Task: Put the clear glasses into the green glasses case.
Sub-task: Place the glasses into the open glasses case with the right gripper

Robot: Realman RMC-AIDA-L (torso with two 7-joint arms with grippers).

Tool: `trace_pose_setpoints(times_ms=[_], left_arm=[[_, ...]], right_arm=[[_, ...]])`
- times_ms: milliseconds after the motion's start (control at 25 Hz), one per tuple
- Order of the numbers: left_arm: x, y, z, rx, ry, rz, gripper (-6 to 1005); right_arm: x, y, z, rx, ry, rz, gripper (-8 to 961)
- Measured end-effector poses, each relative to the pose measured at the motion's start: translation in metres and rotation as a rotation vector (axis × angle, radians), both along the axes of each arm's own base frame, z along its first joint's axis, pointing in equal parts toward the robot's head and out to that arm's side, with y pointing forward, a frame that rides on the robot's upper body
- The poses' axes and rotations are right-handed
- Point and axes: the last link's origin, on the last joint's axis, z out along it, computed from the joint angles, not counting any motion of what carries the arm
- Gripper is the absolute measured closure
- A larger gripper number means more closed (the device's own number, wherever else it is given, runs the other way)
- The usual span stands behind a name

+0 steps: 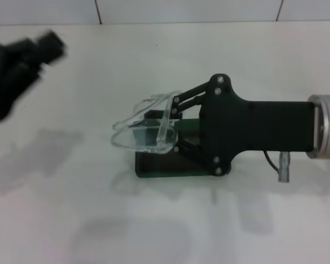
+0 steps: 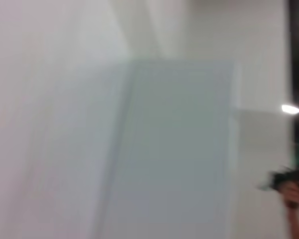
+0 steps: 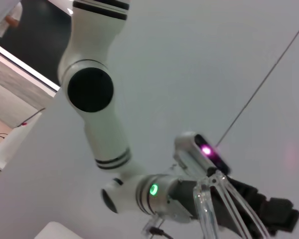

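**Glasses held over the case, not yet inside**

Right gripper (image 1: 164,127), nearest the head camera, reaches in from the right, fingers clamped on the glasses (image 1: 146,127). They hang well above the open green case (image 1: 159,165), which lies on the white table (image 1: 154,231). Lowering and letting go remain, by my reading. Bare table surrounds the case on every side. Left gripper (image 1: 49,44) is raised at the far left, well apart; it is nearly closed.

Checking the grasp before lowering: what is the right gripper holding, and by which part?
The right gripper holds the clear glasses by the frame's right end, above the green glasses case.
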Motion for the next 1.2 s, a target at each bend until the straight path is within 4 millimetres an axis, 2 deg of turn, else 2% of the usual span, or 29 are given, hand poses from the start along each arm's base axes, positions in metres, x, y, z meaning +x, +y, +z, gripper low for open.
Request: trace_pose_setpoints(times_ms=[160,280,440,600,800,1040,1200], left_arm=[[-0.024,-0.010,0.019,0.112,-0.022,0.104,902],[-0.036,-0.020,0.026,0.174,-0.029,0.156,902],[-0.047,-0.032,0.024,0.262,-0.010,0.198,902],[-0.052,-0.034,0.023,0.285,0.007,0.220,902],[-0.054,-0.031,0.023,0.280,0.031,0.240,903],[-0.057,-0.025,0.023,0.292,0.058,0.260,903],[-0.055,-0.021,0.022,0.314,0.072,0.251,904]], right_arm=[[0.002,0.005,0.006,0.008,0.009,-0.030,834],[0.001,0.013,0.014,-0.014,0.019,-0.094,834],[0.000,0.027,0.024,-0.068,-0.003,-0.202,833],[-0.006,0.041,0.028,-0.116,-0.112,-0.309,833],[-0.028,0.052,0.036,-0.148,-0.329,-0.465,833],[-0.074,0.051,0.057,-0.220,-0.598,-0.576,833],[-0.097,0.053,0.055,-0.316,-0.785,-0.665,833]])
